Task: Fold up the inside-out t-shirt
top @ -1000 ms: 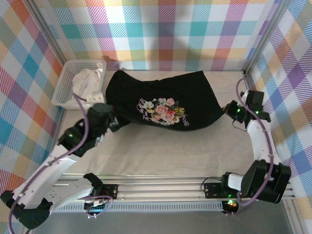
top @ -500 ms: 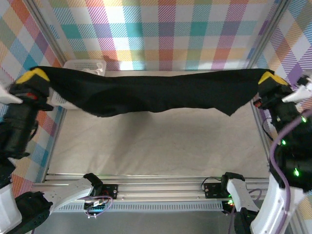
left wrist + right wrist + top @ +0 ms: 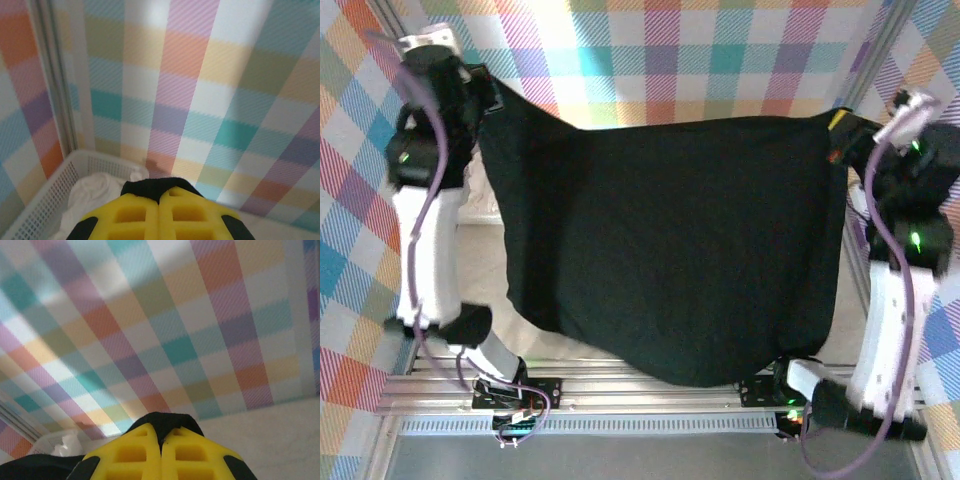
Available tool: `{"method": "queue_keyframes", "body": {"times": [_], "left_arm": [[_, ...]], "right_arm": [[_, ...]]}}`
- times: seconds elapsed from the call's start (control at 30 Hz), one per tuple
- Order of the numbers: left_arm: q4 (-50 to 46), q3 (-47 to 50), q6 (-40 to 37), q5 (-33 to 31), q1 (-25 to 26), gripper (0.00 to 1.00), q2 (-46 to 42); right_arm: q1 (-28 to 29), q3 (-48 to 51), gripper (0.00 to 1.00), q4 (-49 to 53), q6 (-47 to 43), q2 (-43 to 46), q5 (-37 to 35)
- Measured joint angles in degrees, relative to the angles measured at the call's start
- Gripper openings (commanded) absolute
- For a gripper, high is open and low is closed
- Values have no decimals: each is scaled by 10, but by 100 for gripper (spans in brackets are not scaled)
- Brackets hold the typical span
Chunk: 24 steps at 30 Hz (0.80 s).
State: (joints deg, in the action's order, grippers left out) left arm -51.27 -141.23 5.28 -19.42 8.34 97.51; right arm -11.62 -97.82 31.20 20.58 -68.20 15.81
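At the bottom of the picture, the two yellow fingers of the left pincer (image 3: 159, 194) are pressed together. A small fold of the black t-shirt (image 3: 149, 185) is caught at their tips. Behind and to the left stands a white mesh basket (image 3: 44, 196) with a white cloth (image 3: 94, 192) inside. A checked wall (image 3: 210, 100) rises behind, and a metal post (image 3: 50, 80) stands at the left.

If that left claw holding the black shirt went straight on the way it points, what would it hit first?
Probably the plaid wall, passing above the white basket; depth is hard to judge.
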Motion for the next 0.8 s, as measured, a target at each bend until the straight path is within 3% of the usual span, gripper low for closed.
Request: {"method": "queue_keyframes", "body": {"times": [0.1,0.27,0.8], "left_arm": [[-22,-47,0,22,-3,0,64],[-26,-71,0,42,-3,0,49],[36,19,28,129,-3,0,-315]], "right_arm": [[2,0,0,-7,0,-69,4],[10,-6,0,-5,0,-84,10],[11,-80,0,41,-22,144,2]]}}
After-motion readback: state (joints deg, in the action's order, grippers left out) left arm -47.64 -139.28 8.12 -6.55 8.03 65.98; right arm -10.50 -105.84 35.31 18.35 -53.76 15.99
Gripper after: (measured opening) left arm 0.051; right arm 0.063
